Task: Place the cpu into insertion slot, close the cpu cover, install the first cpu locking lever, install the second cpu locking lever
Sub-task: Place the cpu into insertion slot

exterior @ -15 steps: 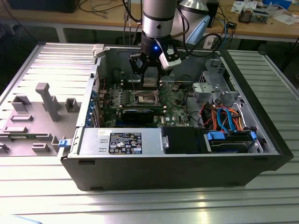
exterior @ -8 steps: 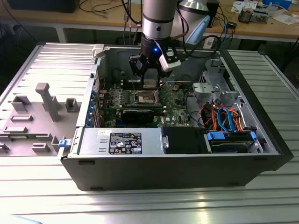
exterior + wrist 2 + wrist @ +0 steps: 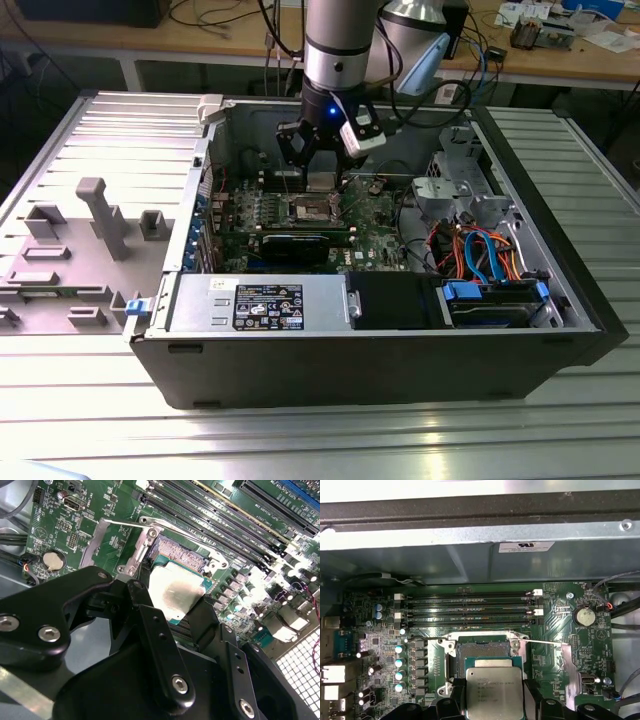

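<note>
**A:** What is in the open computer case (image 3: 380,375), nearest side first?

**B:** Along the near wall there is a power supply (image 3: 265,305) on the exterior view's left. Next to it come a black drive bay (image 3: 395,300) and a blue drive caddy (image 3: 495,300), with orange and blue cables (image 3: 487,250) looping behind the caddy.

**A:** And behind those?

**B:** A long black expansion card (image 3: 295,245) stands in the green motherboard (image 3: 375,210), which lies flat on the case's bottom.

**A:** Where is the cpu?

**B:** It is clamped in the gripper (image 3: 320,168) under the arm (image 3: 340,40). In the second wrist view the black fingers (image 3: 145,605) press on opposite edges of the cpu (image 3: 175,592), with its silver top facing the camera. The cpu hangs over the insertion slot (image 3: 182,557) and is not seated. Part of the slot's contact field shows bare beyond it.

**A:** The cpu cover?

**B:** The cpu cover (image 3: 94,540) is swung open to one side of the slot, and green board shows through its cut-out.

**A:** Farther on?

**B:** Memory slots (image 3: 470,611) run just beyond the socket, with a coin cell (image 3: 583,616) off to one side. After that comes the case's far wall, and beyond it a wooden workbench (image 3: 100,42).
</note>
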You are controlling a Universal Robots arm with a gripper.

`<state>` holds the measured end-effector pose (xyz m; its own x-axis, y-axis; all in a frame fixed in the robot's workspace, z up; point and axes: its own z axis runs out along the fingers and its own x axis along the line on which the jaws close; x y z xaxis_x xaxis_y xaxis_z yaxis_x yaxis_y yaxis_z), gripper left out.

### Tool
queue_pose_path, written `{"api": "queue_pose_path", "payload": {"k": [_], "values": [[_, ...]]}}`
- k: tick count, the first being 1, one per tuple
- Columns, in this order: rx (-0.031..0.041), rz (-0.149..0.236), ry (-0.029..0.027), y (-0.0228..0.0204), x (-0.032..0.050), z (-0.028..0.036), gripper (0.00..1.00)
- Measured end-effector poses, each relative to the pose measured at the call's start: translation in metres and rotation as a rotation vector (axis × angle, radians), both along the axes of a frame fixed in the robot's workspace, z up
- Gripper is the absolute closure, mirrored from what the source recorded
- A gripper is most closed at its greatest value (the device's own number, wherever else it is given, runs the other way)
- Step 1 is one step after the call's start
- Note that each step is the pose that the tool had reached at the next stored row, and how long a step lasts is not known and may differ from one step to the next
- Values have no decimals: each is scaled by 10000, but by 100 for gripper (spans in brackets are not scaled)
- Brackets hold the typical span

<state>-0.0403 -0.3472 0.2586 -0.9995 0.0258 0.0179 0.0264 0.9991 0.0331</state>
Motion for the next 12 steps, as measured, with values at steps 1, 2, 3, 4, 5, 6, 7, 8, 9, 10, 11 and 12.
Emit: {"api": "queue_pose_path", "payload": {"k": [1,2,3,4,5,6,7,8,9,10,11,12], "values": [[-1,0,0,0,0,-1,45],[-2,0,0,0,0,-3,45],[-3,0,0,0,0,-4,45],[-3,0,0,0,0,-6,45],[-3,0,0,0,0,-7,45],[-4,0,0,0,0,-9,45],[-4,0,0,0,0,-10,45],[-5,0,0,0,0,-12,45],[-6,0,0,0,0,-13,45],[-5,-4,-2,1,-8,-14,45],[-4,-1,-3,1,-31,-14,45],[-6,-1,-2,1,-38,-13,45]]}}
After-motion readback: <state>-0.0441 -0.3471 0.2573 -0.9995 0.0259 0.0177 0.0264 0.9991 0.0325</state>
